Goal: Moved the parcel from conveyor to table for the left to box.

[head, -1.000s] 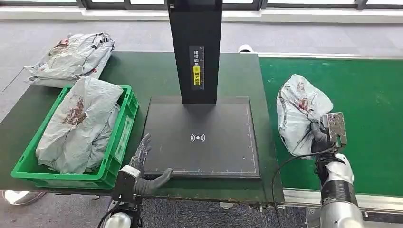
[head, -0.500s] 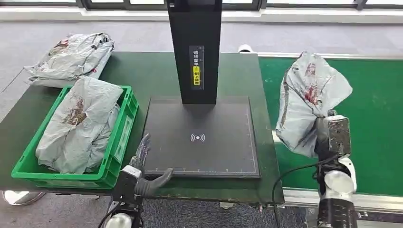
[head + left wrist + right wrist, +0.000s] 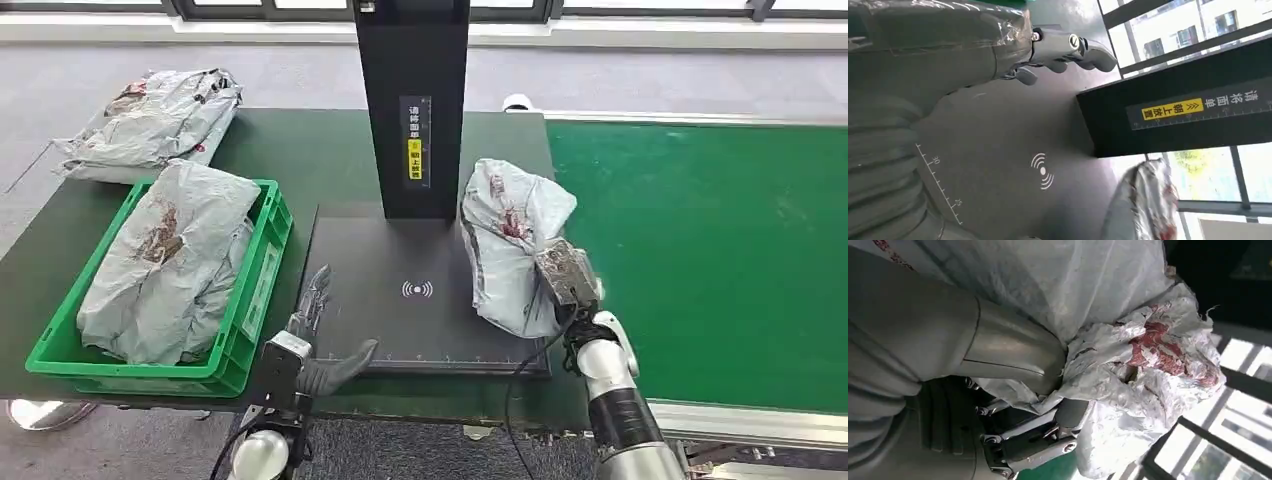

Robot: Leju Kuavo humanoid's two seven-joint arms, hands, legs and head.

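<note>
A grey plastic parcel (image 3: 508, 250) with red print hangs over the right part of the black scanner pad (image 3: 400, 320), and my right hand (image 3: 566, 285) grips its lower right side. The right wrist view has my thumb and fingers (image 3: 1018, 440) dug into the crumpled parcel (image 3: 1128, 330). My left hand (image 3: 318, 340) is open over the pad's near left corner, fingers spread, holding nothing. From the left wrist view, those fingers (image 3: 1068, 47) stretch over the pad (image 3: 998, 150), with the parcel (image 3: 1143, 205) beyond.
A green crate (image 3: 252, 300) at the left holds two grey parcels (image 3: 165, 260); another parcel (image 3: 150, 120) lies behind it on the dark table (image 3: 300, 150). A black scanner post (image 3: 412, 100) rises behind the pad. The green conveyor belt (image 3: 720, 250) runs along the right.
My right hand lifted the parcel off the conveyor and carried it left, over the scanner pad. My left hand shifted slightly forward over the pad's corner.
</note>
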